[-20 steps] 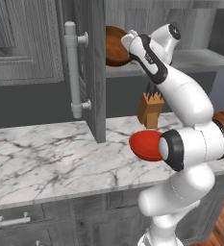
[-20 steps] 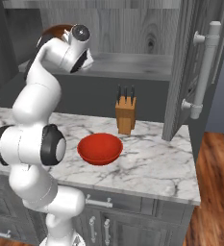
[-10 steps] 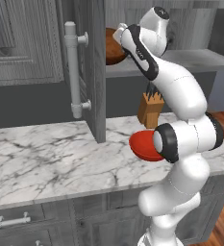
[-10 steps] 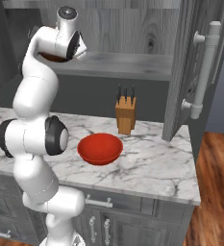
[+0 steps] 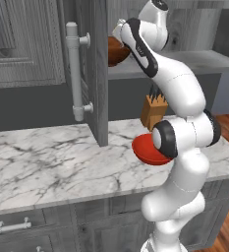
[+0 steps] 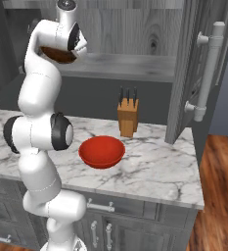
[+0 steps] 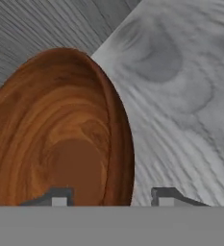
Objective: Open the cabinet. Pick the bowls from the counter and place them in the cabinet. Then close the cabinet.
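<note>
The dark brown wood bowl [image 7: 60,134] is inside the open cabinet [image 5: 94,69], at the left end of its grey shelf [image 6: 130,66]. My gripper [image 7: 112,197] is open, its two fingertips standing apart on either side of the bowl's rim, one over the inside, one outside. From the base views the brown bowl [image 5: 117,50] [image 6: 57,54] shows just under the hand. The red bowl [image 6: 102,151] [image 5: 145,150] sits on the marble counter [image 6: 154,166], in front of the arm's base.
A tan knife block [image 6: 127,115] [image 5: 154,110] stands on the counter behind the red bowl. The left cabinet door with its silver bar handle [image 5: 76,74] juts out beside the arm. The right door [image 6: 184,73] hangs open at the counter's right end.
The arm's upper joints have straightened and risen while the hand stayed at the shelf. The jaws have parted from the brown bowl's rim.
</note>
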